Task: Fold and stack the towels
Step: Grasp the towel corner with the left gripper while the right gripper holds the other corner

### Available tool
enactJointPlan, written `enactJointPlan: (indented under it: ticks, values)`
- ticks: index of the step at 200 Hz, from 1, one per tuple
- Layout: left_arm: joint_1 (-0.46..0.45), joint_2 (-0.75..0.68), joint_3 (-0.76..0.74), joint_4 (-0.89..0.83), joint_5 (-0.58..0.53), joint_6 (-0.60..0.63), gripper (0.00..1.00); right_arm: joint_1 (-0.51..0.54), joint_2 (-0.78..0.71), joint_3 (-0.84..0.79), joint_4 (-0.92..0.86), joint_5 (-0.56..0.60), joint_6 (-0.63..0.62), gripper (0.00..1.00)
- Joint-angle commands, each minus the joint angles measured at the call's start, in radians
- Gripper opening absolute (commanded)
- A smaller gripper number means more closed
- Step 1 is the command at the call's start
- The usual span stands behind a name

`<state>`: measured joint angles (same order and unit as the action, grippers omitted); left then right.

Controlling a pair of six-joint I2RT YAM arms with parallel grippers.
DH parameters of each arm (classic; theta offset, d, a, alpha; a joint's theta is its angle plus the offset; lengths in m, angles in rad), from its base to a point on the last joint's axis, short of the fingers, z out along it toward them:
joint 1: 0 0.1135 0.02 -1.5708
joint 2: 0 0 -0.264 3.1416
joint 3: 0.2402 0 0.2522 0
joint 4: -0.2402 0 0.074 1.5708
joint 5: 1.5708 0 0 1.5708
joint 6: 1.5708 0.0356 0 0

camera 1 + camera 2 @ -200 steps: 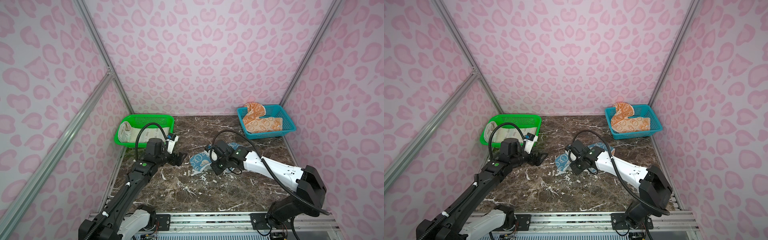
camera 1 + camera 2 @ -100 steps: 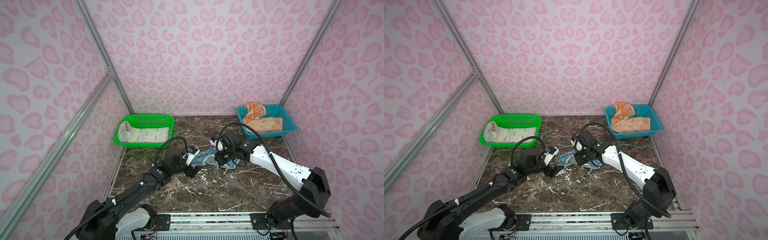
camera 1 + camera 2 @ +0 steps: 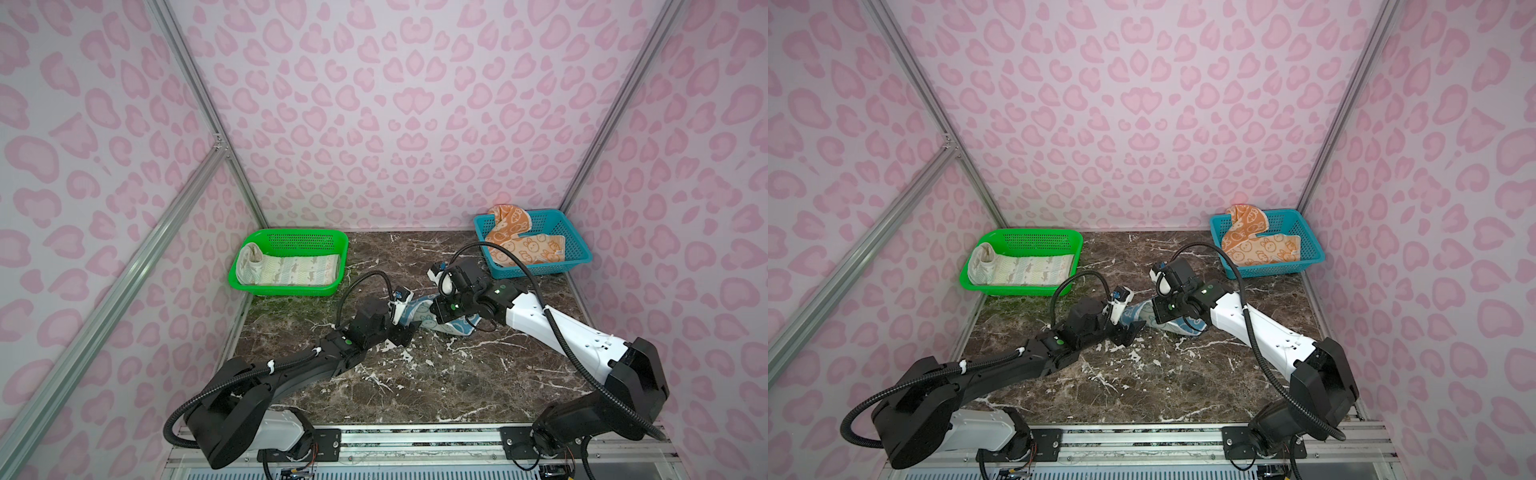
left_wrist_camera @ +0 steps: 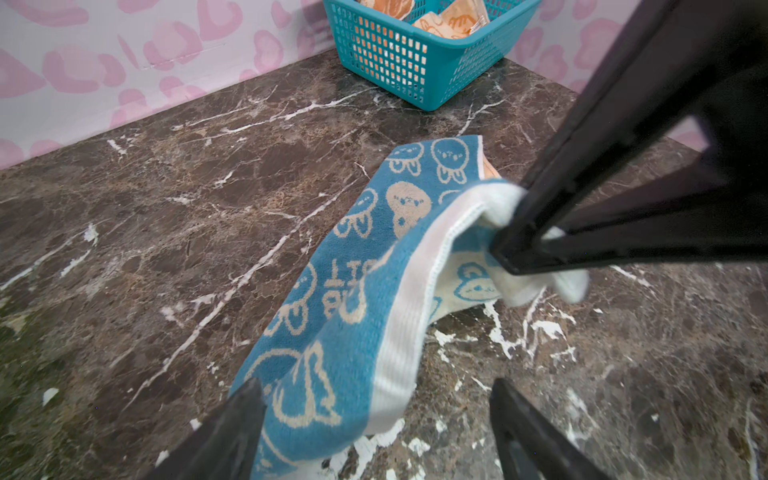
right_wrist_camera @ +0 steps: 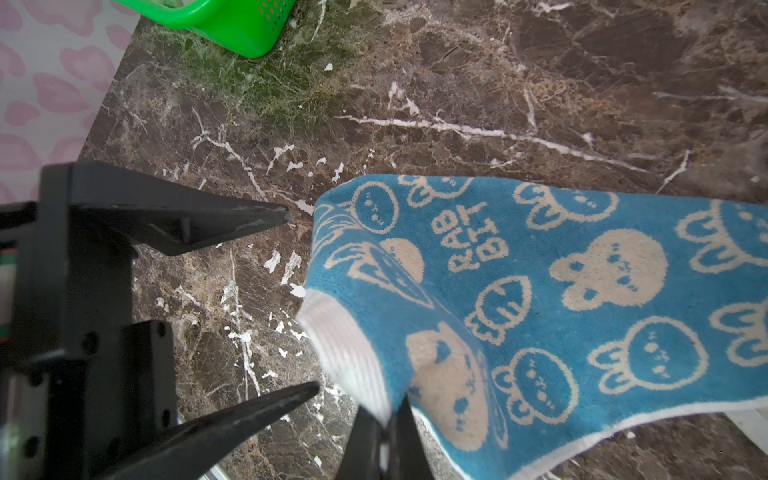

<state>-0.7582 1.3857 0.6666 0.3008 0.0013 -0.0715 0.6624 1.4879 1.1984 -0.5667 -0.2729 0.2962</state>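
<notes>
Blue towel (image 5: pixel 582 291), centre of table (image 3: pixel 415 395): soft, limp. Right gripper (image 4: pixel 505 253) pinches hem corner; left gripper (image 5: pixel 302 300) agape. Take free corner, seemingly alongside.

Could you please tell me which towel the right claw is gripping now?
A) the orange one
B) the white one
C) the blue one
C: the right claw is shut on a white-edged corner of the blue towel; the white towel lies in the green basket, the orange towel in the blue basket.

Marble table (image 3: pixel 415 395) carries green basket (image 3: pixel 286 235), blue basket (image 3: pixel 536 271)
</notes>
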Motion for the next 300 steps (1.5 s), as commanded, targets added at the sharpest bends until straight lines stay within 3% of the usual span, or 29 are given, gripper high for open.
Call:
enactJointPlan:
  ticks: [1,78,120,230,274,278,300]
  values:
    - [0.001,0.045,0.044,0.054,-0.052,-0.050,0.86,-0.005,-0.005,-0.008,0.038,-0.015,0.018,0.00]
    - [0.006,0.138,0.056,0.022,-0.189,-0.066,0.86,-0.068,-0.068,-0.046,0.036,-0.048,0.017,0.00]
    - [0.036,0.117,0.053,-0.005,-0.184,-0.066,0.82,-0.093,-0.081,-0.062,0.019,-0.054,0.008,0.00]
    - [0.088,0.113,0.036,-0.029,-0.101,-0.071,0.59,-0.121,-0.088,-0.067,0.030,-0.064,0.000,0.00]
    - [0.094,0.132,0.053,-0.049,-0.069,-0.071,0.37,-0.127,-0.085,-0.067,0.025,-0.066,-0.006,0.00]
    - [0.095,0.132,0.053,-0.050,-0.065,-0.072,0.32,-0.127,-0.085,-0.067,0.024,-0.065,-0.006,0.00]
    - [0.099,0.124,0.051,-0.055,-0.047,-0.063,0.28,-0.133,-0.088,-0.067,0.024,-0.066,-0.009,0.00]
